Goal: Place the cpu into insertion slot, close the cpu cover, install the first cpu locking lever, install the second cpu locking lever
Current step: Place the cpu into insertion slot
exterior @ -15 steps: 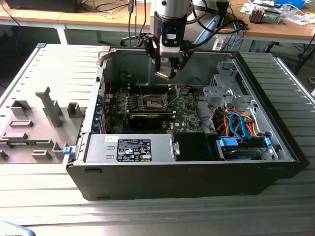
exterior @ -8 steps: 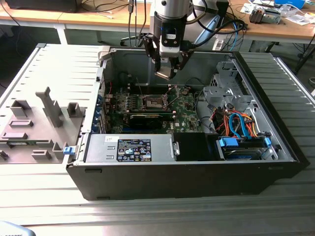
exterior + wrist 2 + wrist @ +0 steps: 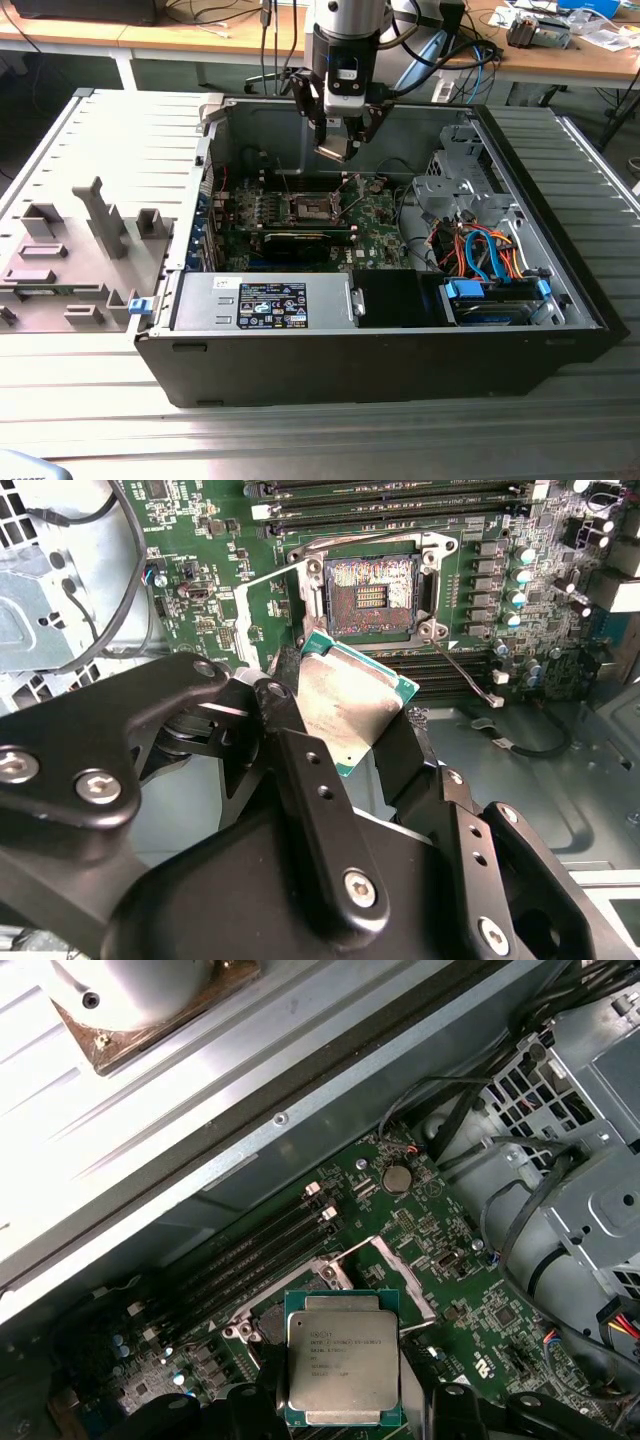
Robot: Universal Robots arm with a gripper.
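Cpu (image 3: 342, 1365) (one) between two jaws

The black jaws clamp the cpu (image 3: 352, 708) by opposite edges, its silver face tilted. Just beyond it, the insertion slot (image 3: 372, 585) sits uncovered on the green motherboard (image 3: 215, 630), apart from the chip.

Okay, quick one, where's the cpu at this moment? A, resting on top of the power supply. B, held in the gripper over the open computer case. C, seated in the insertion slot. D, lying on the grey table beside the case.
B: the cpu is clamped in the gripper, apart from the insertion slot, whose centre lies bare.
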